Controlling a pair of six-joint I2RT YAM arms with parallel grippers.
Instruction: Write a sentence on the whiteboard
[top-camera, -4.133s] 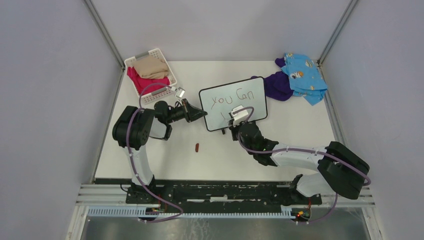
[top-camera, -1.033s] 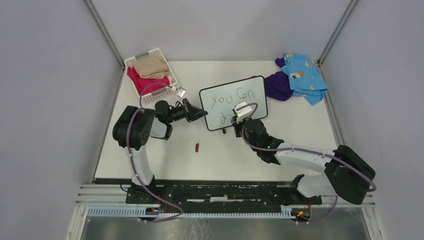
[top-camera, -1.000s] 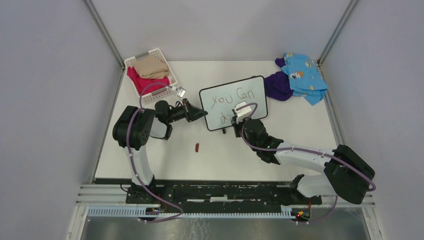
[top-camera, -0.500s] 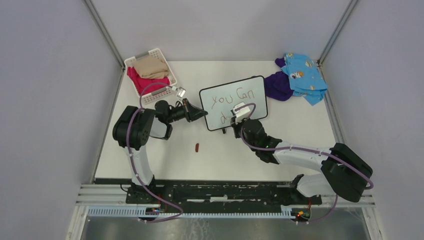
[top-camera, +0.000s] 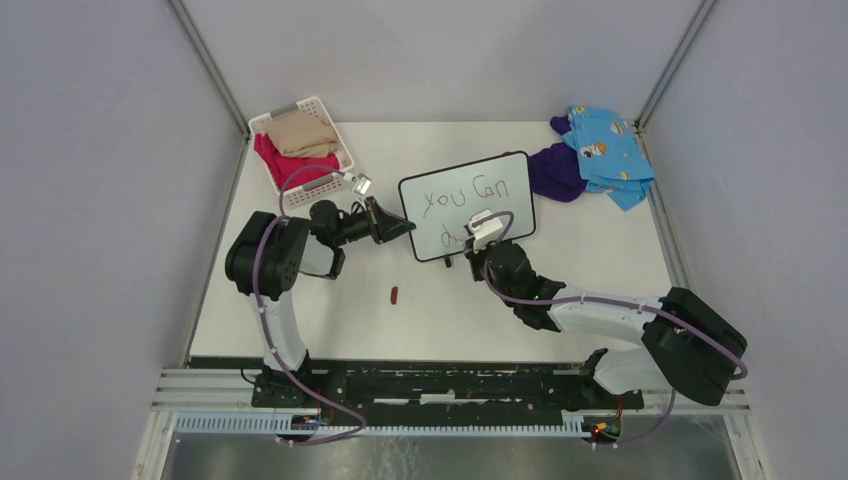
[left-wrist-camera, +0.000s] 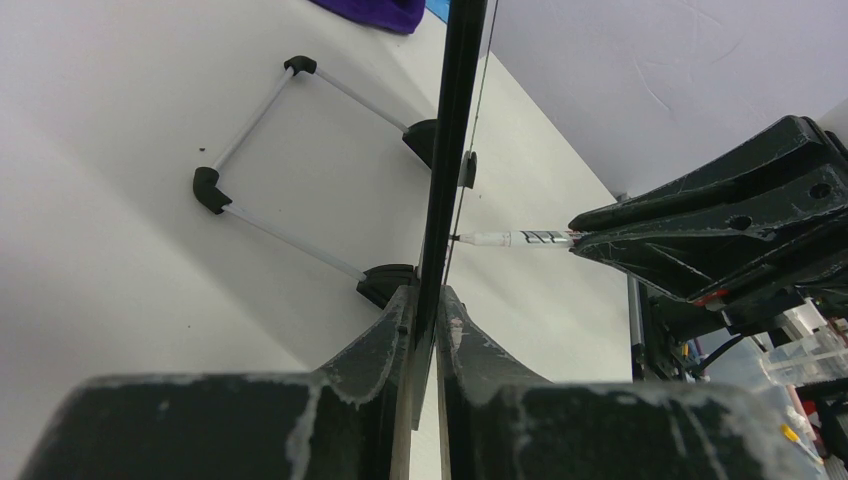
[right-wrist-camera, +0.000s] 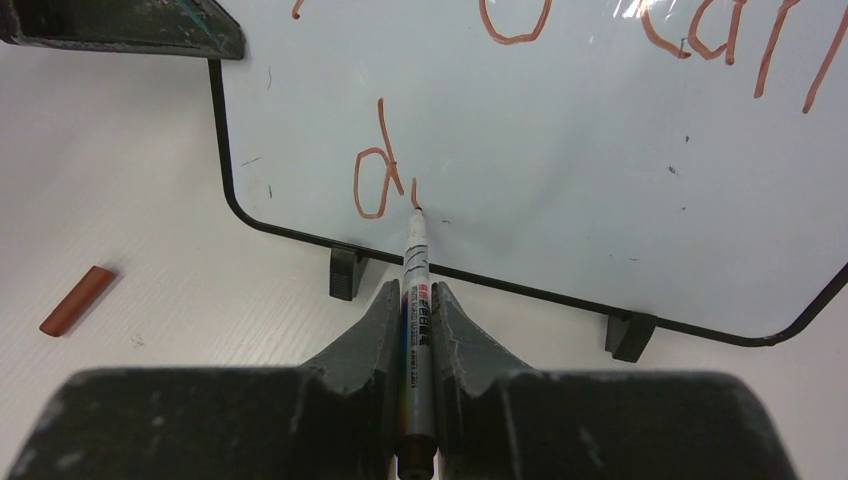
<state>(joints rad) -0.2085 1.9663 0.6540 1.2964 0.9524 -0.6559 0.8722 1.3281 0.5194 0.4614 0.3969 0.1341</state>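
The whiteboard (top-camera: 470, 200) stands tilted on black feet in the table's middle. My left gripper (top-camera: 400, 228) is shut on its left edge, seen edge-on in the left wrist view (left-wrist-camera: 450, 170), where the gripper (left-wrist-camera: 428, 300) pinches the frame. The sentence (top-camera: 465, 195) reads "you can" on top with "d" below. My right gripper (top-camera: 478, 245) is shut on a white marker (right-wrist-camera: 416, 260); the gripper (right-wrist-camera: 418, 295) holds its tip on the board just right of the "d" (right-wrist-camera: 375, 175). The strokes look orange-brown in the right wrist view.
A brown marker cap (top-camera: 394, 294) lies on the table in front of the board, also in the right wrist view (right-wrist-camera: 77, 300). A white basket (top-camera: 300, 150) of clothes stands at the back left. Purple and blue cloths (top-camera: 590, 150) lie at the back right.
A "d" has appeared on the second line since the earliest frame. Over the last second the right gripper shifted slightly, with the marker tip now just right of the "d".
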